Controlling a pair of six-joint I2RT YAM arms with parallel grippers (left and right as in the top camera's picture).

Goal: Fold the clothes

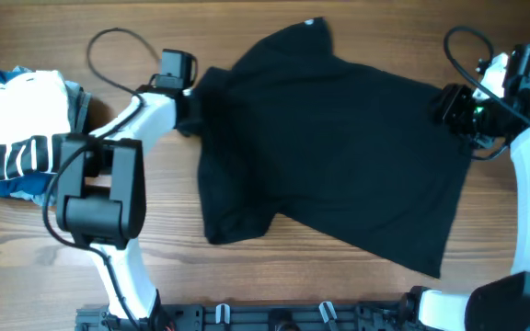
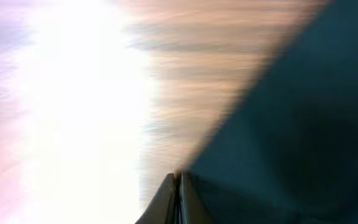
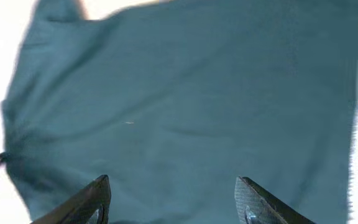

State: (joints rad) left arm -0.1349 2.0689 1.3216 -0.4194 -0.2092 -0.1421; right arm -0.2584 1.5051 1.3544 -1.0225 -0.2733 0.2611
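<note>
Left claw (image 2: 179, 180): pressed together at the left edge of the black T-shirt (image 1: 339, 147). I cannot tell whether cloth is really caught between the fingers. If it is not, a lift would leave the edge behind.
Right claw (image 3: 171, 182): spread, over the shirt's right side, holding nothing. If I pull with the left only, the cloth may drag and bunch.
Shirt: it lies open on the middle of the table (image 1: 293, 276), and the lower left part is rumpled. A fold over that could come out crooked.
Striped garment (image 1: 17, 152): it lies just beside my left arm, so a wide swing could sweep it.
</note>
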